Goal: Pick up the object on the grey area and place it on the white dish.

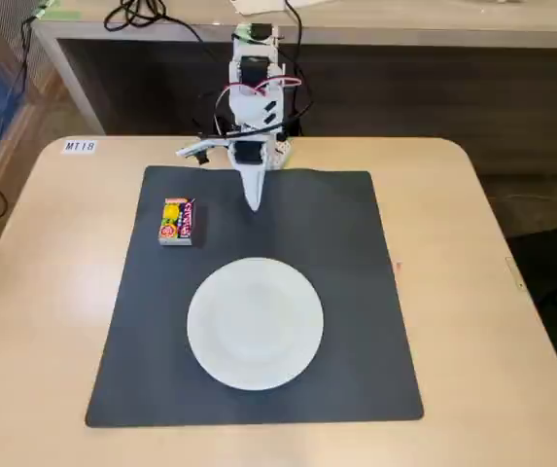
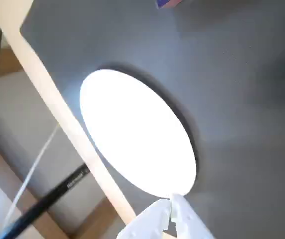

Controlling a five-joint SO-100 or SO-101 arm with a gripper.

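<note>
- Packet lies flat on the grey mat, off to the left of the gripper in the fixed view and well apart from it; the white dish sits nearer the camera than the gripper's tip
- gripper hangs empty over the mat's far edge, fingers pressed together
- in the wrist view only the packet's corner shows; swing toward it, spread the fingers before descending, and straddle its narrow width
</note>
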